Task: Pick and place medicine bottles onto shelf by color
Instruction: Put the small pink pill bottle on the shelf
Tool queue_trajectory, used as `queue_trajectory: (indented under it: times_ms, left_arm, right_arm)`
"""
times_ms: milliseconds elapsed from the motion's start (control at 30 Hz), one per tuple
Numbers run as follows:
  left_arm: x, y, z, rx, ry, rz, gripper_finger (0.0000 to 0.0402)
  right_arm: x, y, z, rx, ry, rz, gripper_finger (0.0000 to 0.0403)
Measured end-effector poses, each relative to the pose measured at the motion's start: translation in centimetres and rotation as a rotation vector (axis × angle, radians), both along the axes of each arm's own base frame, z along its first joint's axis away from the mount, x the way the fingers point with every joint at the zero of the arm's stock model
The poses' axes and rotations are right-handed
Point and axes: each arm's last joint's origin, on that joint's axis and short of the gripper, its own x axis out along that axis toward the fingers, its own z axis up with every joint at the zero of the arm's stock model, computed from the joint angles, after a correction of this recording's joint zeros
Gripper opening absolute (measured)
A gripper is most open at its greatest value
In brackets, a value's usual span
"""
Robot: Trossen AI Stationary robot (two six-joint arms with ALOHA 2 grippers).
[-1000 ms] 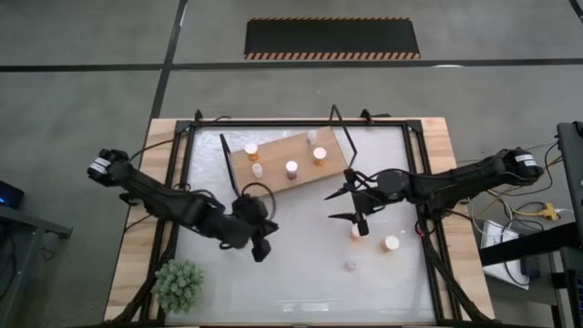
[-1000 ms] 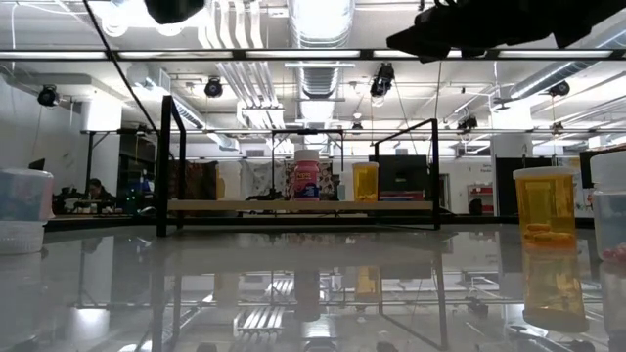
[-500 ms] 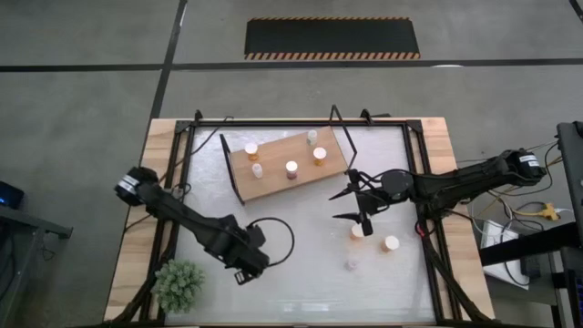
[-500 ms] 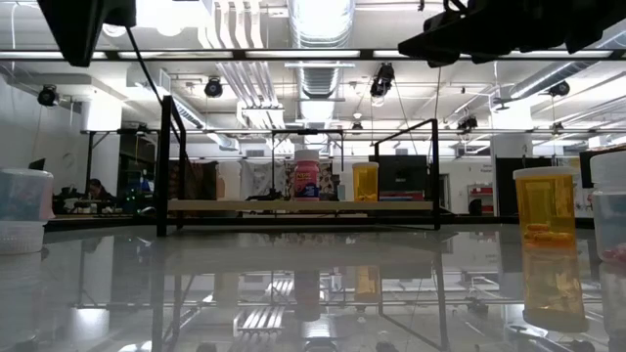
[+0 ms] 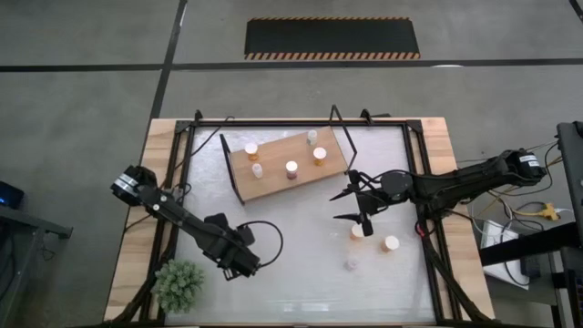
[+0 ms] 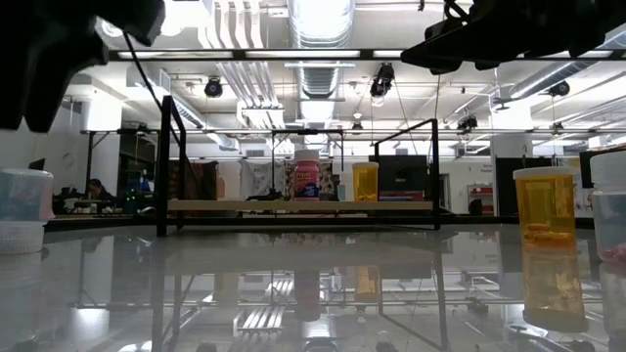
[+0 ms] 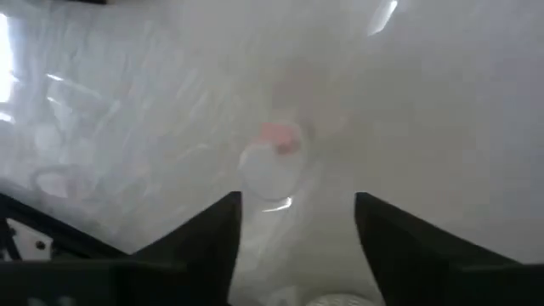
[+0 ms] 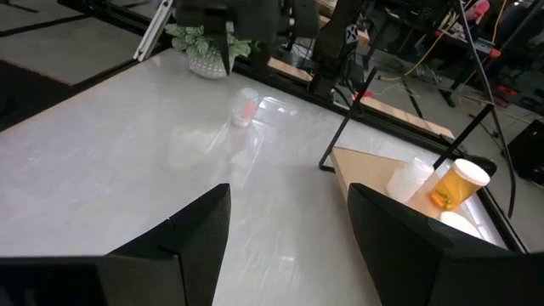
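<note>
Orange-and-white medicine bottles stand on the wooden shelf near your table's far edge; three stay by the right edge. Your left gripper hangs spread, empty, near the plant; the right gripper likewise gapes.

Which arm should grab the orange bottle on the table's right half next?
Probably the right: its open claw hangs empty beside the orange bottle; the left claw sits across the table by the plant.

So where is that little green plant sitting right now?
In the high view, the green plant sits at the table's near-left corner, on the white top just inside the black rim. The left gripper hangs just to its right.
</note>
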Motion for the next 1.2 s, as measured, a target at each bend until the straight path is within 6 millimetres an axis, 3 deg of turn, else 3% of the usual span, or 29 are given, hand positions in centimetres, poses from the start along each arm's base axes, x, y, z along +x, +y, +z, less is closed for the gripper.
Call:
queue_trajectory:
  times_ms: [167,467,1200]
  left_arm:
    - [-0.2,0.1,-2.1,-0.010,-0.007,-0.073,0.0250]
    - [-0.9,0.8,-4.6,-0.001,0.020,-0.091,0.0253]
    - [-1.4,1.0,-4.5,-0.024,0.037,-0.097,0.0247]
  right_arm:
    - [0.0,0.0,0.0,-0.001,0.000,0.000,0.0228]
    - [0.0,0.0,-0.1,-0.001,0.002,0.000,0.0228]
    - [-0.1,0.0,-0.2,-0.001,0.006,-0.001,0.0228]
